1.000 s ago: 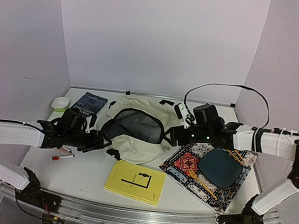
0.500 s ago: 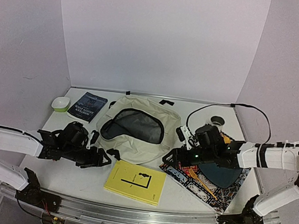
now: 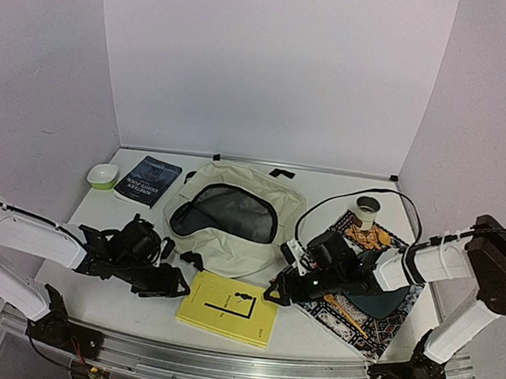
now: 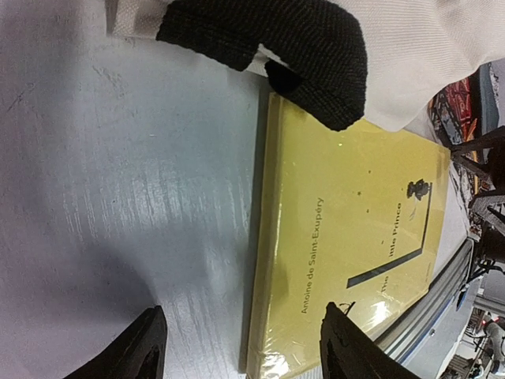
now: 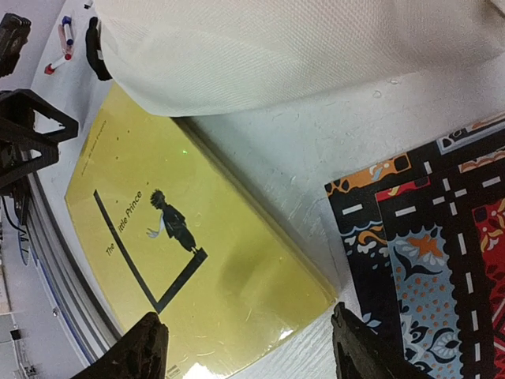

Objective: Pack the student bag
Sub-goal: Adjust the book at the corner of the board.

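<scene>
My left gripper [image 4: 245,349] and right gripper [image 5: 256,347], both open and equally near, flank the short ends of the yellow book [image 3: 228,307], which lies lengthwise between them with the student bag [image 3: 230,245] just behind it.

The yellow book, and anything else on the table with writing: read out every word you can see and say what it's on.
"Antoine de Saint-Exupery": on the cover of the yellow book, along its spine edge.
"The ...ittle Prince": same cover, beside the black line; one letter is unclear.
Dark blue book: white title lettering, too small to read.
Placemat: pattern only, no words.
</scene>
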Available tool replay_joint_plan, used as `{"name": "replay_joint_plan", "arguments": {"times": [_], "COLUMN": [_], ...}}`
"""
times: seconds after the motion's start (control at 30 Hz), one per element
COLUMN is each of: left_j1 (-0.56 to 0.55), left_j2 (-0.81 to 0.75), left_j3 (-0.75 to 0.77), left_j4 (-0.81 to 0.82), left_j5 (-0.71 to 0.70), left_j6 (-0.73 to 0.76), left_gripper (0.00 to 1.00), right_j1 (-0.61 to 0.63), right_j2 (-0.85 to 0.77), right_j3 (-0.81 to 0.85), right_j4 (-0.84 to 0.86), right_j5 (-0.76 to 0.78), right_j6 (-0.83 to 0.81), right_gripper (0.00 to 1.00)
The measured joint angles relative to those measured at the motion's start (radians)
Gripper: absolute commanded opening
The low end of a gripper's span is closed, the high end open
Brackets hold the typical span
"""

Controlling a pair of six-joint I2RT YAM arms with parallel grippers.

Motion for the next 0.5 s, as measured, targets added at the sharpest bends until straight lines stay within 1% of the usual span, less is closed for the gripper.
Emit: {"name": "replay_joint_plan", "arguments": {"times": [0.13, 0.27, 0.5], "left_j1": [-0.004, -0.008, -0.01], "left_j2": [0.024, 0.043, 0.068], "left_j3": [0.002, 0.003, 0.003], "left_j4": [0.017, 0.052, 0.105], "left_j5": [0.001, 0.003, -0.002], "left_j6": [0.0, 0.0, -0.012], "left_gripper": [0.64, 0.63, 0.62], "right_j1": [0.0, 0.0, 0.0], "right_j2": [0.048, 0.07, 0.079], "right_j3": [0.002, 0.003, 0.003], "right_j4": [0.028, 0.073, 0.1], "right_j5": [-0.011, -0.028, -0.084], "right_j6": [0.004, 0.008, 0.022], "right_gripper": [0.7, 0.67, 0.58]}}
